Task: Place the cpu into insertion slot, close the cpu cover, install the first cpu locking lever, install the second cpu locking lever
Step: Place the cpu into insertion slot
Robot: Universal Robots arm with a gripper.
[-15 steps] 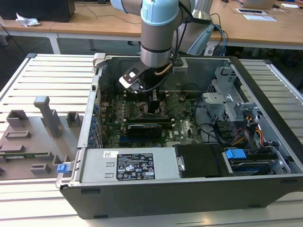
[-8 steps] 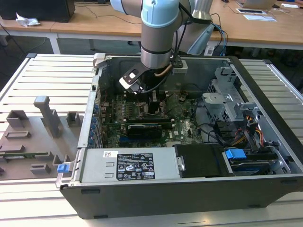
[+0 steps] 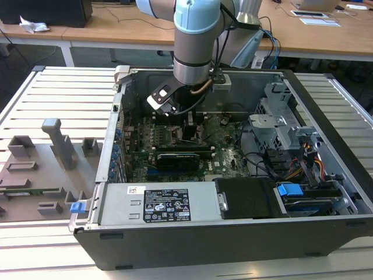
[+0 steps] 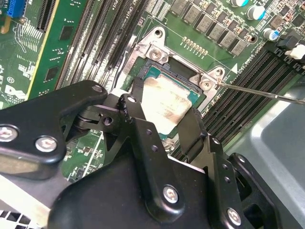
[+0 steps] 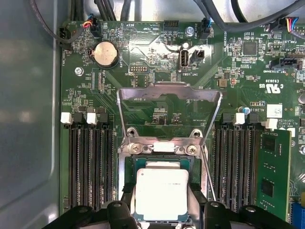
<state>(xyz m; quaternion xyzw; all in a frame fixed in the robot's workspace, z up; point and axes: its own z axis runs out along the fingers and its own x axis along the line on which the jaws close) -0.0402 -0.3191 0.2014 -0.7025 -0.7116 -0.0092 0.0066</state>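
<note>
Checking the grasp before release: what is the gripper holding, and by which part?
The cpu, pinched by two opposite side edges in the gripper, at the insertion slot.

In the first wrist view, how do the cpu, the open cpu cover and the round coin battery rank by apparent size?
1. cpu cover: looks largest, though it stands open and is likely nearer the camera, which may enlarge it.
2. cpu: clearly smaller than the cover.
3. coin battery: clearly smallest.
</note>
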